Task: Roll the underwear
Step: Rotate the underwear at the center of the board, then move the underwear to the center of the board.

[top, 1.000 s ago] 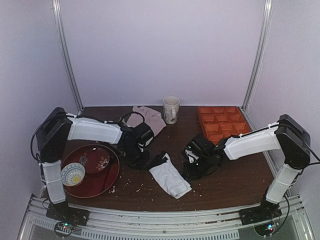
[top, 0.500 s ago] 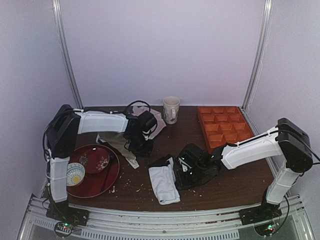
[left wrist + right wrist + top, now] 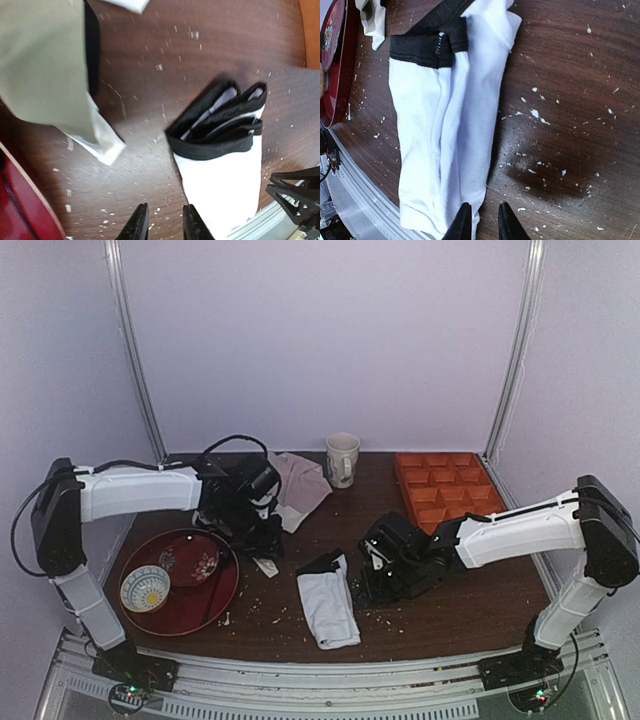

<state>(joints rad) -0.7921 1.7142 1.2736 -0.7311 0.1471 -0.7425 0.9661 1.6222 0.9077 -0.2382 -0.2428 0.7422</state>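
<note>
The underwear [image 3: 328, 605], white with a black hem, lies folded into a narrow strip near the table's front edge. In the right wrist view the underwear [image 3: 440, 135] runs lengthwise with its black band at the top. My right gripper [image 3: 484, 205] stands at its near right corner, jaws a little apart and nothing between them. That right gripper [image 3: 372, 585] sits just right of the strip. My left gripper [image 3: 165, 206] hovers over bare wood left of the underwear [image 3: 222, 175], jaws apart and empty. In the top view the left gripper [image 3: 262, 538] is by the plate's far right.
An olive-beige garment [image 3: 45, 65] lies below the left arm, one corner on the wood. A pale pinkish-grey cloth [image 3: 300, 485], a mug [image 3: 342, 458] and an orange tray [image 3: 445, 485] stand at the back. A red plate [image 3: 215, 590] holds a bowl [image 3: 146, 587]. Crumbs dot the table.
The underwear was turned and straightened into a strip. The left arm swung outward and its gripper came toward the plate, with the olive garment no longer hanging from it. Both jaws opened slightly.
</note>
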